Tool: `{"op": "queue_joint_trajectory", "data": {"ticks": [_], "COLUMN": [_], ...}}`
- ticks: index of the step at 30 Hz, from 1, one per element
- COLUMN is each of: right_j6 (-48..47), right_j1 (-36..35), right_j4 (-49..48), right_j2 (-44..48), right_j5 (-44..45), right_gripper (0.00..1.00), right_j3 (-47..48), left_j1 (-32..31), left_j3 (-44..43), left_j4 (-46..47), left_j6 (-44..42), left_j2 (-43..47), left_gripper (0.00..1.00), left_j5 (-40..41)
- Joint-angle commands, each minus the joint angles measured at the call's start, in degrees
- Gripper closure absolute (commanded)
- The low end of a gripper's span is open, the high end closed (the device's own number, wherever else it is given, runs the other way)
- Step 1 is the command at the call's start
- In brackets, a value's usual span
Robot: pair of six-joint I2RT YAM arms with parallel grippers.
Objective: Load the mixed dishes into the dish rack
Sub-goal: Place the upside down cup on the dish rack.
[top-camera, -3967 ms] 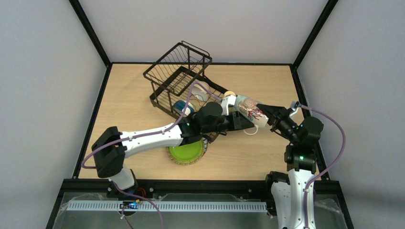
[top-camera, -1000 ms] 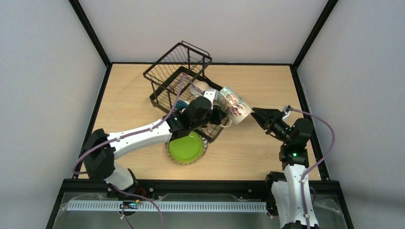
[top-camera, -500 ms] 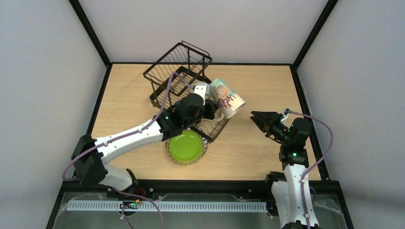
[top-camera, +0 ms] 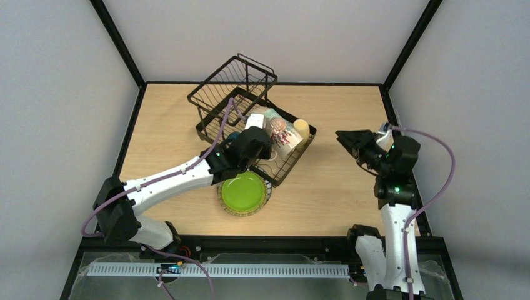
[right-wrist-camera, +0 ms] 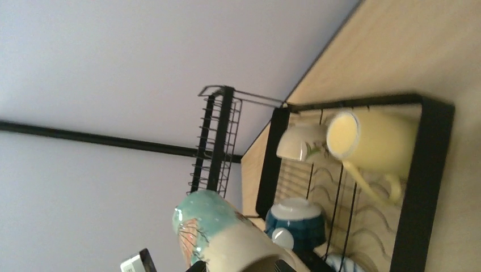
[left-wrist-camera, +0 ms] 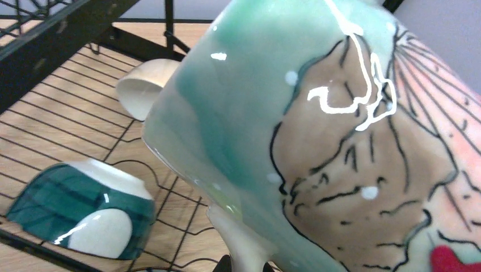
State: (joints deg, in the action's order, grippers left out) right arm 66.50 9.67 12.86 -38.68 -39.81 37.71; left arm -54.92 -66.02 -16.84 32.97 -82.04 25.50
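- My left gripper [top-camera: 260, 131] is pinched nearly shut on the handle of the cream mug [top-camera: 279, 131]. The mug hangs tilted just ahead of the jaws, above the flat tray of the dish rack [top-camera: 300, 156]. I cannot tell whether it touches the wires.
- My right gripper [top-camera: 347, 139] has its jaws spread wide with nothing between them. It is above the bare table [top-camera: 337, 187], and the rack is well apart ahead of its tips.
- The yellow mug [top-camera: 302, 127] stands upside down in the tray just beyond the held mug. The green plate [top-camera: 244, 192] sits on the table behind the left jaws, beside the forearm and just outside the rack.
- Only the left wrist view shows the mug's painted teal-and-pink wall filling the frame, its handle running down to a dark fingertip at the bottom edge. Below the jaws a blue-outside bowl [left-wrist-camera: 85, 209] rests upside down on the wires, and a white bowl [left-wrist-camera: 142, 90] lies on its side farther ahead.
- The right wrist view shows just the tips of its own fingers. It does take in both mugs and both bowls from the side, with the raised basket tier behind them.
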Motion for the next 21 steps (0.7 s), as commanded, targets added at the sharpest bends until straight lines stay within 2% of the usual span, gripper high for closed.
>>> {"op": "queue_joint_trajectory", "data": {"ticks": [1, 9, 21], "right_j6": [-14.3, -26.9, -33.3], "right_j1": [0.1, 0.1, 0.1], "right_j4": [6.5, 13.6, 15.0], "right_j2": [-5.3, -17.3, -22.7], "right_j5": [3.3, 9.1, 15.3], "right_gripper": [0.33, 0.32, 0.32], "right_j3": [8.7, 23.5, 28.2], "left_j1": [0.4, 0.4, 0.5], "left_j3": [-0.8, -0.7, 1.8], "left_j4": [1.7, -1.0, -1.4], "left_j6": [-0.6, -1.9, 1.6], "left_j2": [2.2, 2.9, -0.4], "left_gripper": [0.98, 0.98, 0.98], "left_j5": [7.0, 13.2, 21.8]}}
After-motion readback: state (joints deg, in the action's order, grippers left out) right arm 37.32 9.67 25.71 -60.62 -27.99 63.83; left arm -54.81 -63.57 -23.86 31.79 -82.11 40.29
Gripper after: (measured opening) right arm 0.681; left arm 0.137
